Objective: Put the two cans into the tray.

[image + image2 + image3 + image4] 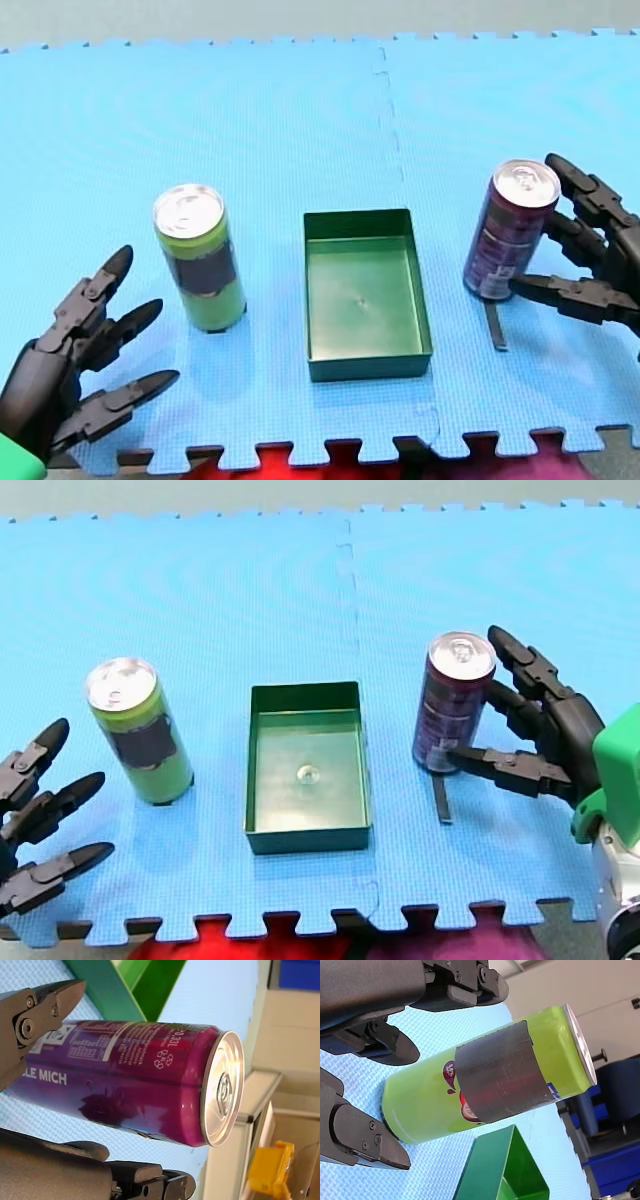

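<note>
A green can [200, 260] with a dark band stands upright on the blue mat, left of the green tray [370, 366]. A purple can [508, 232] stands upright to the tray's right. My right hand [545, 225] is open around the purple can: fingers behind its far right side, thumb tip at its base. In the first wrist view the purple can [135, 1085] lies between a fingertip [60, 997] and the thumb, with mat visible in between. My left hand [140, 315] is open at the front left, short of the green can. The second wrist view shows the green can [485, 1080] beyond dark fingers [390, 1050].
A short dark strip [497, 325] lies on the mat in front of the purple can. The mat's jigsaw front edge [330, 450] runs close to the tray. The tray has nothing in it.
</note>
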`<state>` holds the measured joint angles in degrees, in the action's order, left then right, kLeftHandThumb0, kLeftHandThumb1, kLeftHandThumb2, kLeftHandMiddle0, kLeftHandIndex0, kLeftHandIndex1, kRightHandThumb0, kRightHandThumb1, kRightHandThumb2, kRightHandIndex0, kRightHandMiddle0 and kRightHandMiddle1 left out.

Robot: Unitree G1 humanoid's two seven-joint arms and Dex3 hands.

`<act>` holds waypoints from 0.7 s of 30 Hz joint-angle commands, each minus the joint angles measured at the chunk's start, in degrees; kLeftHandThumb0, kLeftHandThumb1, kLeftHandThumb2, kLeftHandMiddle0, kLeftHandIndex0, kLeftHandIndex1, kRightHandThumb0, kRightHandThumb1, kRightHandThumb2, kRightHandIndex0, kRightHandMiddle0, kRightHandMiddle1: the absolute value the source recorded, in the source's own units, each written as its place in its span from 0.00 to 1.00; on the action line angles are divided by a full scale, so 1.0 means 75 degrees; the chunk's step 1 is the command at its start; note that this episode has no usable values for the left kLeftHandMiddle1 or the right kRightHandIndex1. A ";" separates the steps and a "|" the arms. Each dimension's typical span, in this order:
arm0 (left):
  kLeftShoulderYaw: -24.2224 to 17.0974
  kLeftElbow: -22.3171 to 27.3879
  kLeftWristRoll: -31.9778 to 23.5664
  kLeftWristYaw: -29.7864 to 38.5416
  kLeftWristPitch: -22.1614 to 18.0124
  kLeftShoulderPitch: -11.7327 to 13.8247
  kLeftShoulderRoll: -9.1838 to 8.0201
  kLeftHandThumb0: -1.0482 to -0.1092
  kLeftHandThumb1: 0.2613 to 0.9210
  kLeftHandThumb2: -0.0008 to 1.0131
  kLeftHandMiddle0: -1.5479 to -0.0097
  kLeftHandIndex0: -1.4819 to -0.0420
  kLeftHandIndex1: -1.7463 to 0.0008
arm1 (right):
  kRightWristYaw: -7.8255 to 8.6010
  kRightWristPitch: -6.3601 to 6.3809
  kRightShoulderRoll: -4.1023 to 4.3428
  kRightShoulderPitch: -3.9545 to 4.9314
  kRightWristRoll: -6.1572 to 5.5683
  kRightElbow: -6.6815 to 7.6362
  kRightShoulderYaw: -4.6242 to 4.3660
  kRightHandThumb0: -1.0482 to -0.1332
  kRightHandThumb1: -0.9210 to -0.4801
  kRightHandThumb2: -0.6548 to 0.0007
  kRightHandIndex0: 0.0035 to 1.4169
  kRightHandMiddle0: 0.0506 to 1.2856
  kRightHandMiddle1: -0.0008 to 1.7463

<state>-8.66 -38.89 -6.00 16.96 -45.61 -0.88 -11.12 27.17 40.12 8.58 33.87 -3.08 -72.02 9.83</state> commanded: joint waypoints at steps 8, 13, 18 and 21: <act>0.0012 0.0240 0.0012 -0.0111 0.0104 0.0134 -0.0005 0.00 0.85 0.01 0.67 0.86 1.00 | 0.0014 0.0016 -0.0088 0.0077 0.0005 0.0036 -0.0036 0.08 0.56 1.00 0.15 0.08 0.00; 0.0016 0.0391 -0.0002 -0.0175 0.0261 0.0188 0.0025 0.00 0.85 0.01 0.67 0.86 1.00 | 0.0054 0.0027 -0.0099 0.0086 0.0003 0.0049 -0.0039 0.09 0.56 1.00 0.15 0.08 0.00; 0.0018 0.0503 0.0000 -0.0211 0.0350 0.0237 0.0051 0.00 0.86 0.01 0.67 0.86 1.00 | 0.0077 0.0025 -0.0107 0.0099 0.0021 0.0065 -0.0068 0.09 0.57 1.00 0.15 0.08 0.00; 0.0018 0.0536 0.0009 -0.0237 0.0384 0.0251 0.0062 0.00 0.86 0.01 0.67 0.86 1.00 | 0.0123 0.0010 -0.0136 0.0116 0.0007 0.0079 -0.0083 0.09 0.57 1.00 0.15 0.08 0.00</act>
<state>-8.49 -35.16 -5.87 15.39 -42.90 0.87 -10.53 27.90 40.16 7.55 34.39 -3.03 -71.63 9.28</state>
